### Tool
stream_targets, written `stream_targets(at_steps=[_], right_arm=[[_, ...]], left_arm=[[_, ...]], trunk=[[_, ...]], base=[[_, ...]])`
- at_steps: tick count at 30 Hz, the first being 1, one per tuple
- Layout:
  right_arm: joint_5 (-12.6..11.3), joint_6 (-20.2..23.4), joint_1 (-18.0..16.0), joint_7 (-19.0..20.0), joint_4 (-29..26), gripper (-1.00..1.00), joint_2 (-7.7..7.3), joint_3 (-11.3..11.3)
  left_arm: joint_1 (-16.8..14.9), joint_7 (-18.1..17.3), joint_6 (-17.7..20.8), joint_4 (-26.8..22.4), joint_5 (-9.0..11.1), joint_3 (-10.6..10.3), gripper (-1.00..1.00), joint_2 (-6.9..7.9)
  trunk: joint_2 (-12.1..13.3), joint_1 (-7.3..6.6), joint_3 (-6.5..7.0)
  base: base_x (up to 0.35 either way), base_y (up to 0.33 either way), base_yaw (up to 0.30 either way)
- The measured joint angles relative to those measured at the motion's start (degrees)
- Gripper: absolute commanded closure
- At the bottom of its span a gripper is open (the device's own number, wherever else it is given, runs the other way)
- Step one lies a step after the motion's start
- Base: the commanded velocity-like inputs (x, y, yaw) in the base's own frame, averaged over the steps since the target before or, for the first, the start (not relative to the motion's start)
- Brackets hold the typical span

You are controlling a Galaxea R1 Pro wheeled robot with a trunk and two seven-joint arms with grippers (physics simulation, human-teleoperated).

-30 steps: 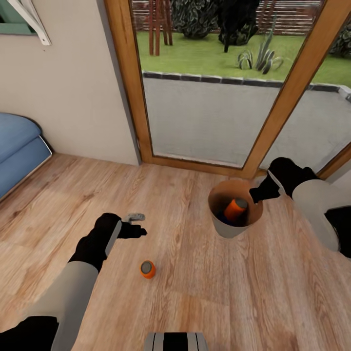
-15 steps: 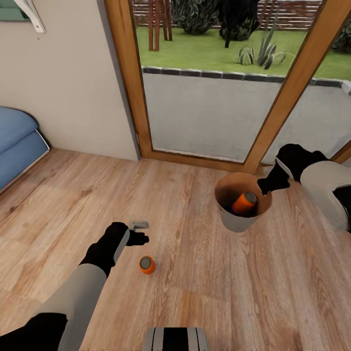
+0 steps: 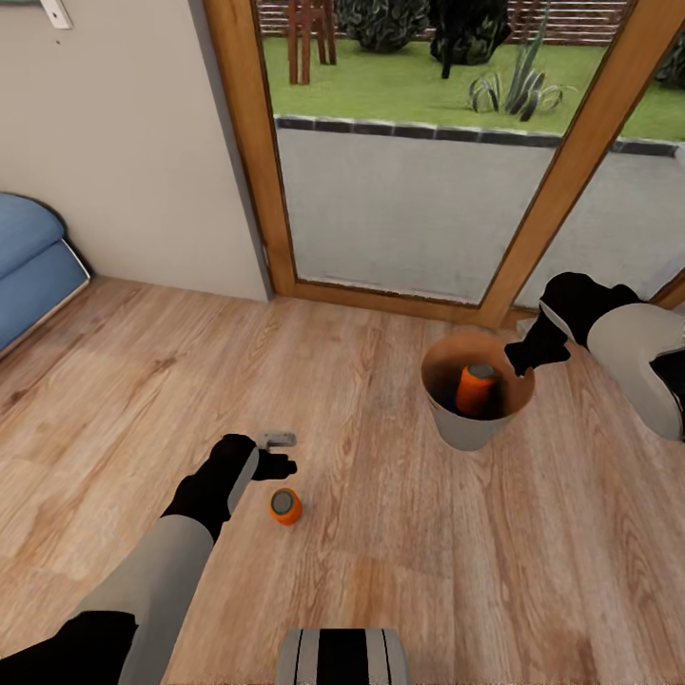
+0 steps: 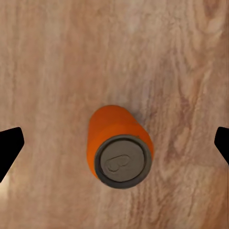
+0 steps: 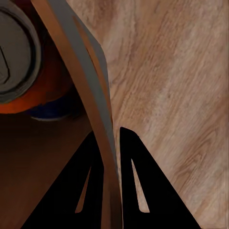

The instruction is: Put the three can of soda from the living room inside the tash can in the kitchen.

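One orange soda can [image 3: 285, 505] stands upright on the wood plank floor, grey top up. My left gripper [image 3: 277, 455] hovers just over it, open. In the left wrist view the can [image 4: 119, 152] sits midway between the two wide-apart fingertips [image 4: 9, 149]. The pale grey trash can [image 3: 466, 430] is at the right, near the glass door. My right gripper [image 3: 526, 357] is shut on its rim; the right wrist view has one finger [image 5: 138, 181] outside the wall [image 5: 93, 90] and one inside. Inside lie a second orange can [image 3: 474, 388] and the blue can [image 5: 47, 113] beneath it.
A light blue sofa [image 3: 29, 266] stands at the far left against the beige wall [image 3: 124, 143]. Wood-framed glass doors [image 3: 257, 171] run across the back, with a patio and garden beyond. My base [image 3: 342, 656] shows at the bottom edge. Open plank floor lies between the two arms.
The camera has shifted, sliding the scene. My left gripper has closed in on the floor can. The trash can has shifted slightly right in the view, and the orange can inside has straightened.
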Motion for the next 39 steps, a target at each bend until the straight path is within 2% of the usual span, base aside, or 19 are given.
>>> stream_targets(at_steps=[5, 10, 21, 24, 30, 35, 39], right_arm=[[0.3, -0.1, 0.0, 0.0, 0.4, 1.0, 0.06, 1.0], [-0.3, 0.0, 0.0, 0.1, 0.5, 1.0, 0.15, 0.4], [0.0, 0.0, 0.0, 0.0, 0.7, 1.0, 0.04, 0.8], [-0.3, 0.0, 0.0, 0.1, 1.0, 1.0, 0.02, 0.9], [0.1, 0.0, 0.0, 0.0, 1.1, 1.0, 0.14, 2.9], [-0.2, 0.0, -0.3, 0.1, 1.1, 1.0, 0.17, 2.8], [-0.3, 0.0, -1.6, 0.0, 1.1, 1.0, 0.09, 2.7]], left_arm=[[0.0, -0.1, 0.0, 0.0, -0.1, 0.0, -1.0, -0.42], [0.0, 0.0, 0.1, -0.1, 0.1, -0.1, -1.0, -0.43], [0.0, 0.0, 0.1, -0.1, 0.1, -0.1, -1.0, -0.4], [0.0, 0.0, 0.1, -0.1, 0.1, -0.1, -1.0, -0.4], [0.0, 0.0, 0.1, -0.1, 0.1, -0.1, -1.0, -0.44], [0.0, 0.0, 0.1, -0.1, 0.1, -0.1, -1.0, -0.47], [0.0, -0.1, 0.1, -0.1, 0.1, -0.1, -1.0, -0.48]], trunk=[[-0.5, 0.33, -1.32], [-0.5, 0.32, -1.56], [-0.6, 0.62, -4.85], [-0.6, 0.6, -5.08], [-0.6, 0.6, -5.37], [-0.6, 0.6, -5.73], [-0.7, 0.71, -6.95]], base=[[0.0, 0.0, 0.0], [0.0, 0.0, 0.0], [0.0, 0.0, 0.0], [0.0, 0.0, 0.0], [0.0, 0.0, 0.0], [0.0, 0.0, 0.0], [0.0, 0.0, 0.0]])
